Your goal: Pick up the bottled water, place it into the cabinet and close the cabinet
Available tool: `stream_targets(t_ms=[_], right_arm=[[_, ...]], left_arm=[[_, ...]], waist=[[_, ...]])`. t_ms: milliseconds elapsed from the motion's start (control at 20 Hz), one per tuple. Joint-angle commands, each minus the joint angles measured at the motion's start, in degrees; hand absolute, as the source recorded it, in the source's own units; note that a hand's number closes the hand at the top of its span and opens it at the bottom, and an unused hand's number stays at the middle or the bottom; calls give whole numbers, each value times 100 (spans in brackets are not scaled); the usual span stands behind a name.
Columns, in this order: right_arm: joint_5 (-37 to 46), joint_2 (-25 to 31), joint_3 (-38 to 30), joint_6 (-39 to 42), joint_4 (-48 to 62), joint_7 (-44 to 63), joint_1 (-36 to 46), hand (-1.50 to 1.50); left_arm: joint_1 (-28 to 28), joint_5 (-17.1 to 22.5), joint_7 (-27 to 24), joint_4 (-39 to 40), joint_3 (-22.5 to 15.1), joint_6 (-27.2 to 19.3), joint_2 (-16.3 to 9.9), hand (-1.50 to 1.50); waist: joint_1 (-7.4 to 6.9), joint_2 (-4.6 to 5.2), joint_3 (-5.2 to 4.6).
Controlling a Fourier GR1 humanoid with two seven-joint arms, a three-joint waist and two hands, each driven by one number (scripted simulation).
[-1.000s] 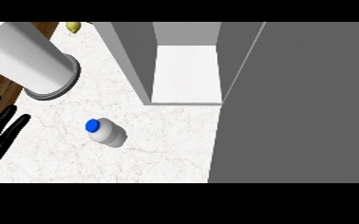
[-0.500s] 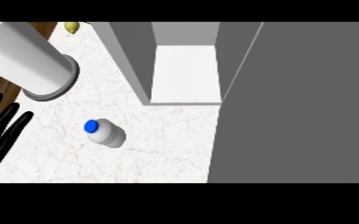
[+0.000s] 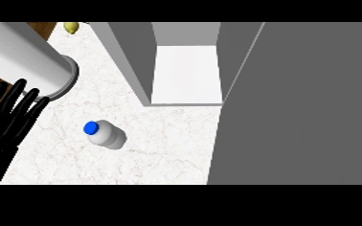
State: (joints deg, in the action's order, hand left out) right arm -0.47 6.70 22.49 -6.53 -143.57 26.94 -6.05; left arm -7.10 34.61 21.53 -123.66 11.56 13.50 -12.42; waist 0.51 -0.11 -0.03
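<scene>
The bottled water (image 3: 106,135) is a small white bottle with a blue cap (image 3: 90,128), standing on the white marble counter (image 3: 163,148) at the lower left. My left hand (image 3: 18,116) shows at the left edge as straight black fingers, open and holding nothing, a short way left of the bottle. A grey-white cylinder (image 3: 29,63) fills the upper left corner. The cabinet (image 3: 185,72) stands open at the top middle, with a bare white floor inside. Its grey door (image 3: 297,110) is swung wide and covers the right side of the view. My right hand does not show.
A small yellow object (image 3: 71,27) lies at the counter's far left edge, beside a strip of brown wood. The cabinet's grey side wall (image 3: 133,60) rises between the cylinder and the cabinet opening. The open door hides the counter to the right.
My left hand's fingers have come further into view, reaching higher along the left edge. The bottle and the cabinet door have not moved.
</scene>
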Motion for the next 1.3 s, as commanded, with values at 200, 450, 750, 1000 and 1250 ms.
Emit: stream_targets(t_ms=[200,450,750,1000,1250], right_arm=[[375,127,341,-130,-971,444,-171,-150],[247,182,121,-243,-960,789,315,-150],[447,204,387,-379,-947,819,278,-150],[150,475,254,-183,-1149,500,-232,-150],[323,314,180,-339,-768,588,365,-150]], left_arm=[[11,-1043,-817,1055,-209,337,281,-150],[527,-1627,-1742,2621,-171,718,206,-150],[593,-1986,-2624,3724,-98,1044,182,-150],[957,-2384,-2917,4275,-299,695,502,-150],[947,-2665,-3892,5358,-127,1062,242,-150]], waist=[[-11,-2,-3],[34,13,-10],[28,7,-7],[41,2,1],[4,9,-3]])
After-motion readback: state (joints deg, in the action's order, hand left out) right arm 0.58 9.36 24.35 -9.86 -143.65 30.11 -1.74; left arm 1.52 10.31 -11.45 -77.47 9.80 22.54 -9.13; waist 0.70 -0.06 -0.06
